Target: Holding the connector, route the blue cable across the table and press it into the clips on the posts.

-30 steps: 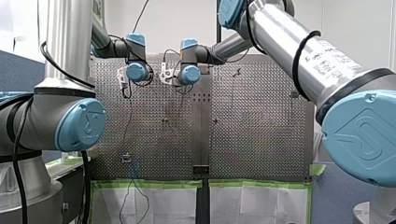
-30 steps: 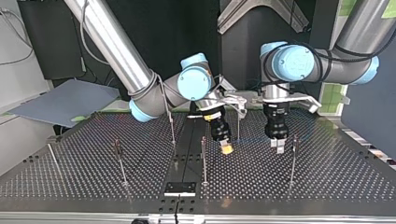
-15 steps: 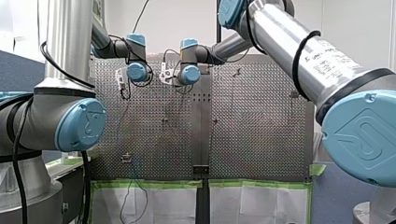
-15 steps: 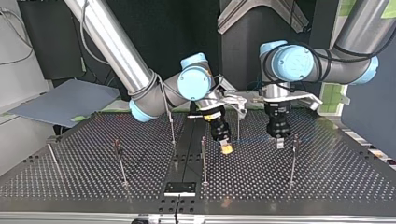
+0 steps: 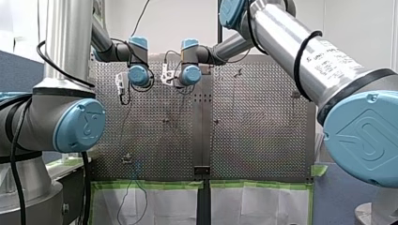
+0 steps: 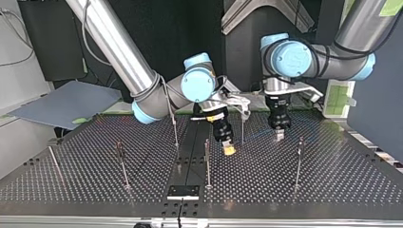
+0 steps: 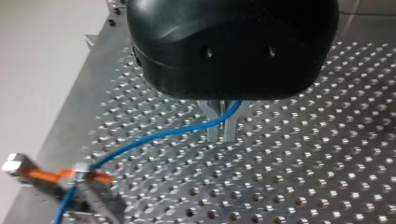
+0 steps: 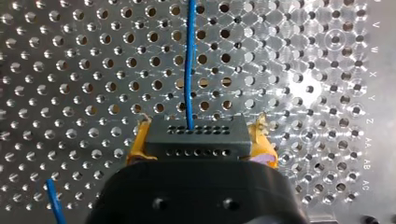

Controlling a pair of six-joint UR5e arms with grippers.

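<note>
Left fingers [image 6: 279,136] withdraw from the post [image 6: 298,164].
In the top view they stand higher and further from that post than one second ago, closed on the blue cable [image 7: 154,136] above the tabletop [image 6: 342,180]. Right fingers [image 8: 136,144] have not moved, yellow pads clamping the connector [image 8: 195,137] near mid-tabletop.

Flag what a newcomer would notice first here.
My left arm and my right arm meet close together over the perforated table. My right gripper clamps a dark connector between yellow pads, with a blue cable running out ahead of it. My left gripper pinches the blue cable between metal fingers.
</note>
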